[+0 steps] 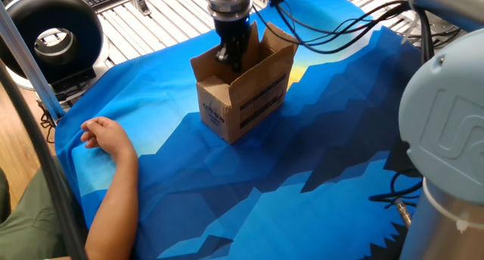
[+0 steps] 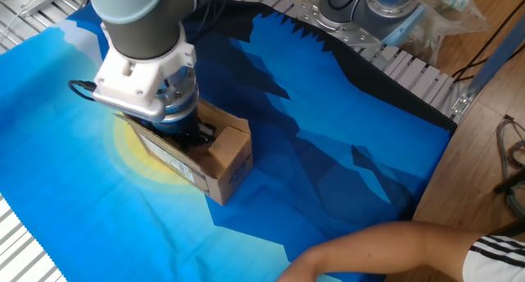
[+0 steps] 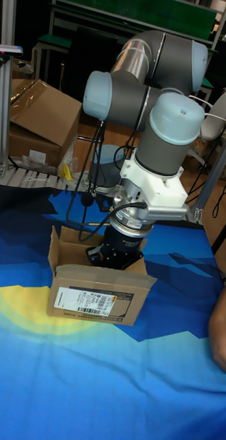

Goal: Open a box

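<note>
Gripper (image 1: pixel 232 54) tips were sunk into the top of the box (image 1: pixel 243 90), pointing straight down inside the opening; whether the fingers were apart or together could not be told, since the carton walls and the wrist partly hid them. The box stood upright near the middle of the blue cloth (image 1: pixel 302 162), over a yellow patch in the print, with its label side facing the tall camera. Its flaps looked mostly raised: one stood up on the far side in one fixed view, another at the left end in the tall view, and the long label-side flap seemed folded outward or level with the rim. From the other fixed view the arm (image 2: pixel 143 36) covered much of the opening, so the inner flaps there were unclear. I judged the task well along, the top no longer sealed and the interior exposed, with what remained being to press the last flaps fully outward and lift clear. A person's hand (image 1: pixel 102 133) lay flat on the cloth, well apart from the box, and a second carton (image 3: pixel 34 127) sat off the cloth behind.
</note>
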Controlling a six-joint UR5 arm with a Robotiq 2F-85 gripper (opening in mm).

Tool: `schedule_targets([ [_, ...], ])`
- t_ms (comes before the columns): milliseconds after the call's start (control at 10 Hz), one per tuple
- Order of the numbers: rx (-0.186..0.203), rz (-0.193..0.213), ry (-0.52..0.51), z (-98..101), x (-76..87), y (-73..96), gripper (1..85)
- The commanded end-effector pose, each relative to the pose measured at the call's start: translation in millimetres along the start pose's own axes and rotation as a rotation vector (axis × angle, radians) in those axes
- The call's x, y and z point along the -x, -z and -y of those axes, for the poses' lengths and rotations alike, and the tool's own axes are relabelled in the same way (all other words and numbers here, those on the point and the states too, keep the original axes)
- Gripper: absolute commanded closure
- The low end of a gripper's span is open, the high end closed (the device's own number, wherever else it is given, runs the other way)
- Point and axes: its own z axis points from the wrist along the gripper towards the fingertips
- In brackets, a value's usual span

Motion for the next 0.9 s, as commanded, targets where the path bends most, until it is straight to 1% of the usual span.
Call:
schedule_targets([
  [0,0.042,0.035,-0.007,-11.4,6.7,-6.0,84.3],
  [100,0.046,0.047,-0.016,-14.6,8.0,-12.4,84.3],
  [200,0.125,0.056,-0.062,-36.8,11.8,-12.4,84.3],
  [300,0.217,0.044,-0.098,-60.8,11.3,-7.5,84.3],
  [400,0.258,0.041,-0.108,-70.8,11.5,-4.9,84.3],
  [500,0.259,0.038,-0.102,-70.6,10.6,-3.8,84.3],
  [600,0.245,0.027,-0.093,-66.5,8.1,-2.4,84.3],
  [700,0.252,0.007,-0.099,-68.6,6.7,3.9,84.3],
  [800,0.288,-0.009,-0.117,-77.2,7.5,13.9,84.3],
])
